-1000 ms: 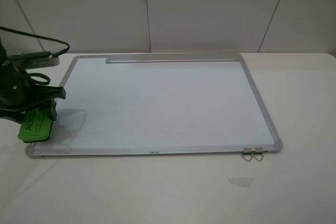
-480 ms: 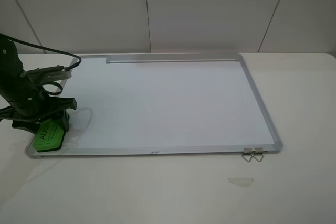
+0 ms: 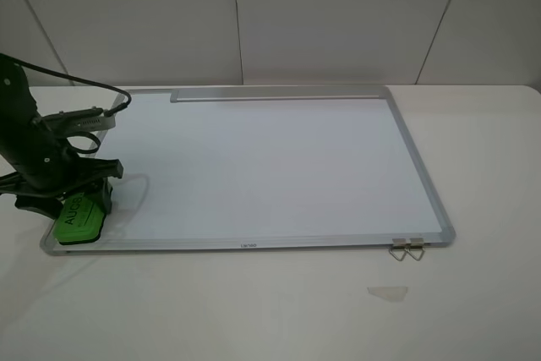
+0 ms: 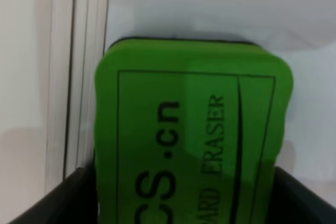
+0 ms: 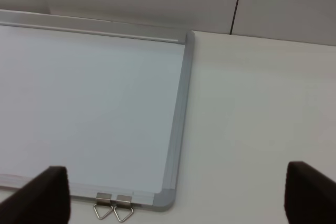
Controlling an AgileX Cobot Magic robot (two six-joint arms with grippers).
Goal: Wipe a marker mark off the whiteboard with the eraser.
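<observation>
Left jaws clamp the green eraser (image 3: 80, 218) flat on the whiteboard (image 3: 270, 166) at its near left corner — just inside the frame. Right jaws stand spread wide — above the worktop (image 5: 262, 108), facing the board's right edge.

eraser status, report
Left gripper shut on eraser, at whiteboard's near left corner. Right gripper open, empty. No mark visible; nothing in the way.
</observation>
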